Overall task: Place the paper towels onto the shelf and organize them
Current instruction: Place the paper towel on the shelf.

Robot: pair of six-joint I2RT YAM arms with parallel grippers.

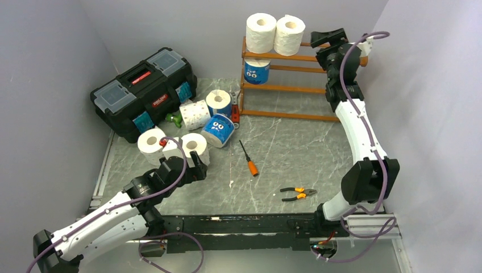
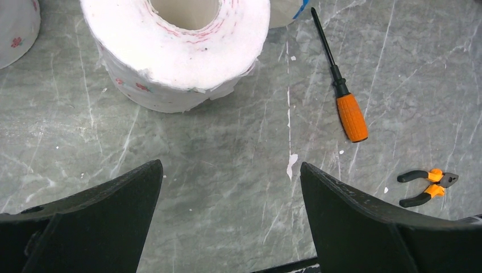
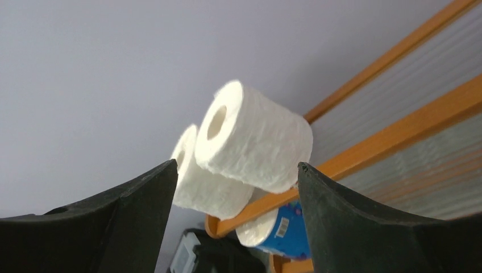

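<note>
Counting the paper towels [image 1: 194, 145], we find eight short, fat rolls with hollow cores: five white and three in blue wrappers with cartoon eyes. Three are on the shelf [image 1: 284, 88], an orange-brown wooden rack with slatted tiers at the far side of the worktop [image 1: 295, 153]. Two white rolls stand upright on its top tier, touching each other. One blue roll [image 1: 256, 71] sits on the tier below, at the left end. The other five are grouped on the worktop between the shelf and the black toolbox [image 1: 145, 91]. Two white ones stand upright nearest the left arm, and a third white one with a faint printed pattern sits behind them. One blue roll stands upright and another lies tipped over, eyes showing.

Seen from the left wrist, the near white roll [image 2: 176, 51] carries small red flower prints. The shelved blue roll shows a barcode label [image 3: 282, 227], too small to read. The toolbox bears red labels we cannot read. Its lid is down, so its contents are hidden.

Our left pincer [image 2: 230, 168] hovers over bare worktop near that white roll, fingers spread wide, grasping nothing. Our right pincer [image 3: 236, 165] is up at the top tier, just beside the right-hand white roll [image 1: 289, 34], fingers apart and clear of it. An orange-handled screwdriver [image 1: 248, 159] and pliers [image 1: 298, 194] lie on the worktop.
</note>
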